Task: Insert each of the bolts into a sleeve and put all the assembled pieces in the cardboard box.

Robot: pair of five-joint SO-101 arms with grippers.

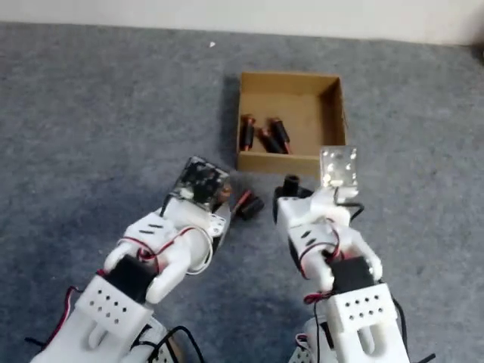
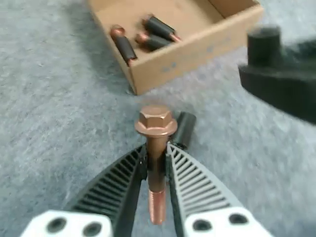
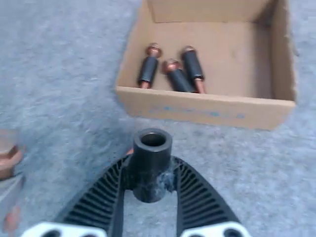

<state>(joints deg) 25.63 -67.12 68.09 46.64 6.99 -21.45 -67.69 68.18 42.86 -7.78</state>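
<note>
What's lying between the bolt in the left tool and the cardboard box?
A black sleeve lies on the grey carpet just behind the head of the bolt; beyond it, bare carpet up to the cardboard box. The left wrist view shows this.

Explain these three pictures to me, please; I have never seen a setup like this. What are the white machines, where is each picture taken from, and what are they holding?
The white machines are two small robot arms side by side, each ending in a black two-fingered gripper. The high view looks down on both from a fixed camera. The other two pictures come from a camera on each arm's wrist, looking along its own fingers.

The left gripper is shut on a copper bolt, held by its shank with the hexagonal head past the fingertips. The right gripper is shut on a black sleeve, a short tube with its open end showing.

On the grey carpet stands an open cardboard box holding three sleeved bolts. What looks like a spare sleeve lies on the carpet just beyond the left gripper.
</note>
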